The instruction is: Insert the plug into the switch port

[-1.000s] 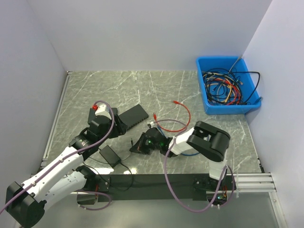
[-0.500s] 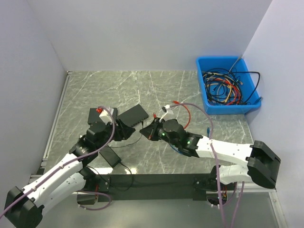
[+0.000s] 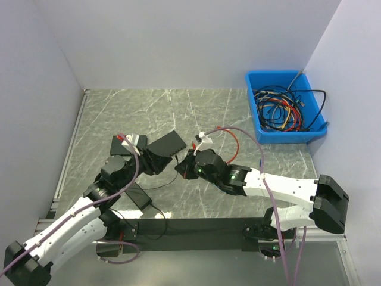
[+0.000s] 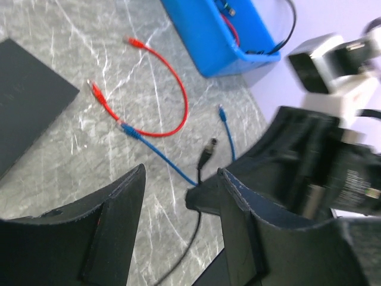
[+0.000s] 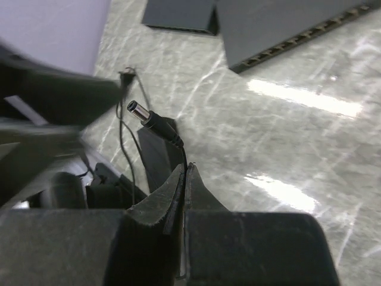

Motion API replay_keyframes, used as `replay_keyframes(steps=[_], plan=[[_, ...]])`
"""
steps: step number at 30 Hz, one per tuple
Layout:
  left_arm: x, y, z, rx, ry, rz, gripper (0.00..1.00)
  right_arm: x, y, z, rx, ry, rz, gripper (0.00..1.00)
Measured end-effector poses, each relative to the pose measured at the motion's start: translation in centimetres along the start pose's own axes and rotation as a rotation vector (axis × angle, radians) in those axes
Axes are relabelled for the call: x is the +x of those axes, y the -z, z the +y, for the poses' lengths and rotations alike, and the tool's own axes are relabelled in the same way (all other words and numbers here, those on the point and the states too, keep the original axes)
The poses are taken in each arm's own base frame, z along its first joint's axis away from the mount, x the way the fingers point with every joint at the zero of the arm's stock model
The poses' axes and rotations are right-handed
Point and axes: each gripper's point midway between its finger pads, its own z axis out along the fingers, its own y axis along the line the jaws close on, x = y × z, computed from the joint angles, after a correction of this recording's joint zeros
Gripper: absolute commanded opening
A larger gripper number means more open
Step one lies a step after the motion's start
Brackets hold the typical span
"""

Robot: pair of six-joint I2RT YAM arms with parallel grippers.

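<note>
The switch [image 3: 166, 145] is a flat black box lying on the table; its row of ports [image 5: 297, 39] shows along one edge in the right wrist view. My right gripper [image 5: 184, 170] is shut on the thin black cable just behind the barrel plug [image 5: 146, 116], which sticks out above its fingertips. In the top view it [image 3: 181, 168] hovers just right of the switch's near corner. My left gripper [image 4: 178, 185] stands open with nothing between its fingers, beside the switch [image 4: 30, 101]. Through its gap I see the plug [image 4: 207, 152] held up.
A black power adapter [image 3: 138, 195] lies near the arm bases with its cable trailing. A red cable [image 3: 232, 143] and a blue cable [image 4: 161, 155] lie on the marble right of the switch. A blue bin [image 3: 283, 110] of tangled cables stands at the back right.
My right arm has unfolded and risen, carrying the plug up to the switch's near corner. My left gripper has risen and moved slightly right and its jaws have narrowed a little.
</note>
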Motion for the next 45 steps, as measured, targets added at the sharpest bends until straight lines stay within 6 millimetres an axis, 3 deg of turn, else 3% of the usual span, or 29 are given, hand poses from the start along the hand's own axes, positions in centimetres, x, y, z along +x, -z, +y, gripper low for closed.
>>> replay_keyframes(steps=[6, 15, 23, 34, 45], plan=[[1.4, -0.7, -0.1, 0.004, 0.001, 0.044, 0.59, 0.4, -0.1, 1.6, -0.017, 0.032, 0.009, 0.0], [2.1, -1.1, -0.8, 0.016, -0.015, 0.056, 0.55, 1.5, -0.2, 0.5, 0.032, 0.07, 0.042, 0.0], [2.7, -1.7, -0.4, -0.017, -0.026, 0.061, 0.49, 1.3, 0.1, 1.4, 0.021, 0.077, 0.04, 0.0], [0.8, -2.0, -0.8, -0.043, -0.033, -0.001, 0.48, 2.4, 0.0, 1.8, 0.022, 0.096, 0.065, 0.0], [0.7, -1.9, -0.7, -0.052, -0.034, -0.01, 0.41, 1.6, 0.1, 2.2, 0.025, 0.095, 0.046, 0.0]])
